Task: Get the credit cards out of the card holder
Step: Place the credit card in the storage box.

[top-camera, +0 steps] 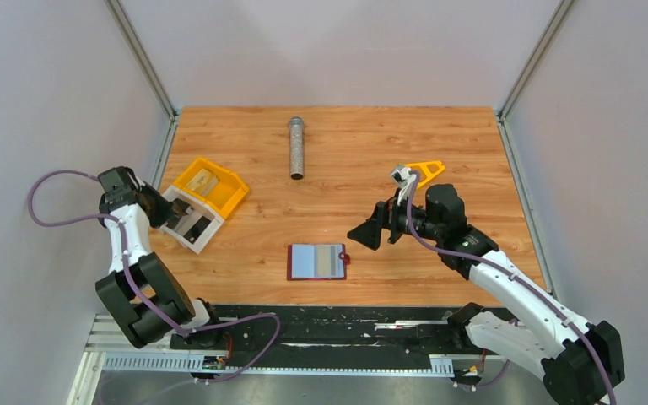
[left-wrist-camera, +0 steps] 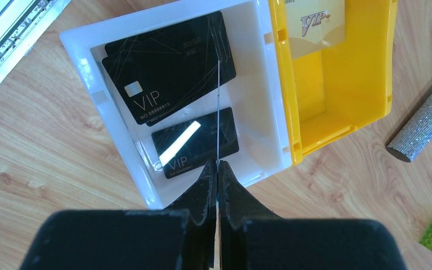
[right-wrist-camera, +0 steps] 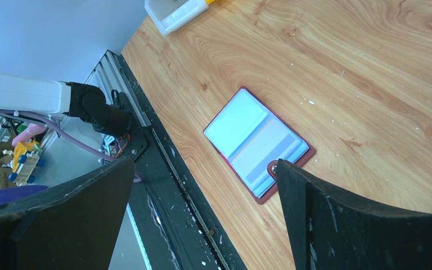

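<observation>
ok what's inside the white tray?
Black VIP cards: at least two overlapping at the far end, one nearer. The left gripper holds another card edge-on above the white tray, hiding a thin strip.

Card holder (top-camera: 317, 261) lies open and flat on the table (top-camera: 388, 143), with a dark-red rim and its blue-grey pockets facing up. Black VIP cards (left-wrist-camera: 169, 64) rest in the white tray (left-wrist-camera: 84, 39), and a gold card (left-wrist-camera: 320, 22) in the yellow tray (left-wrist-camera: 337, 112). My left claw (left-wrist-camera: 217, 163) pinches one thin card (left-wrist-camera: 217, 101), seen edge-on.

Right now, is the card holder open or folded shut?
Open: the card holder lies spread flat, its light inner pockets facing up.
</observation>
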Controlling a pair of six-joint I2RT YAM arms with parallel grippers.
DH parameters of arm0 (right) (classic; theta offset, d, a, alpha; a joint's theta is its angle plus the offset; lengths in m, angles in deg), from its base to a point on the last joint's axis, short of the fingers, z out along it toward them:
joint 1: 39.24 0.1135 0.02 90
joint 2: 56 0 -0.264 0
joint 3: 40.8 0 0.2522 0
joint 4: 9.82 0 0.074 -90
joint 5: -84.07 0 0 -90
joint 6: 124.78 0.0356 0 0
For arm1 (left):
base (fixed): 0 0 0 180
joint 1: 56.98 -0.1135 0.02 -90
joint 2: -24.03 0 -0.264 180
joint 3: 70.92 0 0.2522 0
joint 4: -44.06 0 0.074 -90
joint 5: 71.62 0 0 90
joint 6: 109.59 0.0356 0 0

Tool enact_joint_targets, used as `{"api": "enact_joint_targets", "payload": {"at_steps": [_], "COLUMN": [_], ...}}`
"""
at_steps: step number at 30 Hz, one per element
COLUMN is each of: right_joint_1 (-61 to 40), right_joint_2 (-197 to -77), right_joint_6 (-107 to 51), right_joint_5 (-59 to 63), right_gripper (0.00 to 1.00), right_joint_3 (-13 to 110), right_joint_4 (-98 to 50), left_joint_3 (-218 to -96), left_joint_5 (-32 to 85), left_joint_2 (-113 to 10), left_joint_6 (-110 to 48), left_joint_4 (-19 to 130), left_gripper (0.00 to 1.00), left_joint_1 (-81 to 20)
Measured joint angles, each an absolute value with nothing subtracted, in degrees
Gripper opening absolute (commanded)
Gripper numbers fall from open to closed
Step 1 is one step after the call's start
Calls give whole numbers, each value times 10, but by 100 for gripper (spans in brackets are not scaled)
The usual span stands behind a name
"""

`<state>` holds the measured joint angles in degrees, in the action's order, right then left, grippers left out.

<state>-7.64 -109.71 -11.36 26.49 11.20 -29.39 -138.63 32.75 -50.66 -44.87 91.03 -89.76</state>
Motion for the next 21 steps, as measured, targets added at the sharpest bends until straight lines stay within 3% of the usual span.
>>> {"api": "enact_joint_targets", "payload": {"at_steps": [21], "right_joint_1": [-76], "right_joint_2": [-1122], "right_joint_6": [-120], "right_joint_5": [261], "right_gripper": [100], "right_joint_3": [112], "right_joint_4": [-300], "left_joint_3": [-1394], "left_joint_5": [335], "left_joint_2": [-558], "left_joint_6": [-451], "left_joint_4": [850], "left_gripper": [0], "left_joint_1": [-898]}}
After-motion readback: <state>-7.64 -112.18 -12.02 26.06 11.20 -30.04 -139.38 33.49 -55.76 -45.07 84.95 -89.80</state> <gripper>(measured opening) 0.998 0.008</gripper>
